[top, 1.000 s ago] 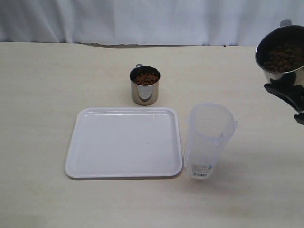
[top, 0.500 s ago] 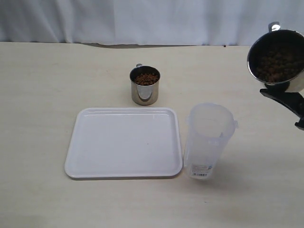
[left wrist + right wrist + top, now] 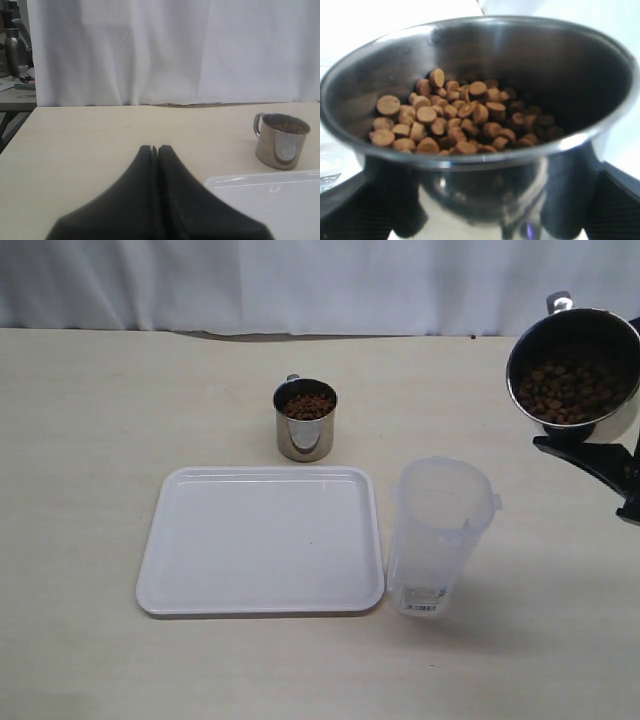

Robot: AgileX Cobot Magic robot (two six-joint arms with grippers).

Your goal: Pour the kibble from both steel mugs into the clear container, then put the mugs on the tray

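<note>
My right gripper (image 3: 600, 455) is shut on a steel mug (image 3: 574, 370), held in the air at the right edge and tilted toward the clear container (image 3: 438, 536). Kibble (image 3: 455, 120) fills the mug's bottom; the black fingers (image 3: 385, 200) clamp its wall (image 3: 485, 205). The container stands upright and looks empty, just right of the white tray (image 3: 260, 540). A second steel mug (image 3: 305, 420) with kibble (image 3: 307, 405) stands behind the tray, also seen in the left wrist view as mug (image 3: 280, 141). My left gripper (image 3: 157, 149) is shut on nothing, high over the table left of the tray (image 3: 270, 200).
A white curtain (image 3: 300, 280) hangs behind the table's far edge. Beyond the table's left end, a side table with a metal flask (image 3: 15, 47) shows in the left wrist view.
The right gripper has carried its mug left, tipping its mouth further toward the container. Nothing else has moved.
</note>
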